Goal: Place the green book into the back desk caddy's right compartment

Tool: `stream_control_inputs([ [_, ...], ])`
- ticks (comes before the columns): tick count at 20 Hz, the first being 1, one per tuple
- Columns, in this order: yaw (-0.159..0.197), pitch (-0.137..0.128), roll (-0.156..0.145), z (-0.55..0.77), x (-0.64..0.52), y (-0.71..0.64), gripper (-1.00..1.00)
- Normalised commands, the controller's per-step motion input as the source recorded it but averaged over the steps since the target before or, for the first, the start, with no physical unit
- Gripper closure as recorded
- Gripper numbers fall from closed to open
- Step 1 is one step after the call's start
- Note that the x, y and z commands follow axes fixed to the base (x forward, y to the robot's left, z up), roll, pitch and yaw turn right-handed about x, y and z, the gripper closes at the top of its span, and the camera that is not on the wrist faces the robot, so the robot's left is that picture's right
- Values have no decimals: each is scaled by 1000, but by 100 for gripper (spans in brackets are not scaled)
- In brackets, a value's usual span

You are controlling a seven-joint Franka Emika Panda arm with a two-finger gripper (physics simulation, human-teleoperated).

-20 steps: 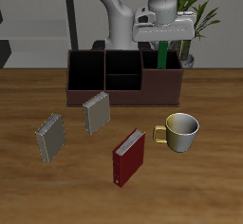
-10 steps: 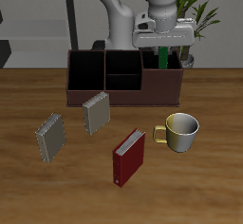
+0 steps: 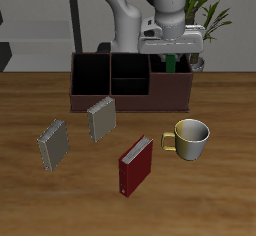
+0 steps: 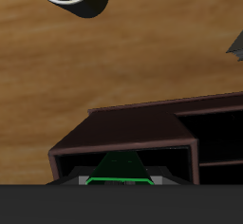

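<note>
Your gripper [image 3: 170, 52] hangs directly above the reddish-brown end section [image 3: 172, 84] of the low dark maroon-brown open-topped desk caddy [image 3: 130, 82] at the back of the wooden surface [image 3: 60, 195], and its fingers are closed onto the small thin green book [image 3: 170, 59], which you hold upright. Only a short green strip of the book shows below the gripper in the exterior view, with its lower end at about the level of the caddy's rim over that right compartment; you cannot tell from that view whether it has crossed the rim. In the wrist view the green cover [image 4: 121, 167] sits between the gripper's parts, with the compartment's brown walls [image 4: 123, 133] opening just beyond it and the darker sections alongside. Nearer the front edge of the surface, well apart from the caddy, lie a dark red hardback book [image 3: 135, 164] and two grey books [image 3: 101, 118] [image 3: 52, 143], all resting on the wood. A whitish-grey mug [image 3: 189, 137] with a yellow handle stands beside the red book, its handle turned toward it.
</note>
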Motion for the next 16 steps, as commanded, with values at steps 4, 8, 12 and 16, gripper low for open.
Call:
stream_control_inputs([
  [4,-14,22,-2,-43,73,-74,-100],
  [8,2,-7,-5,29,51,-60,-100],
  [12,1,-6,-6,10,76,-40,-100],
  [16,-8,-16,-12,93,47,-100,-100],
])
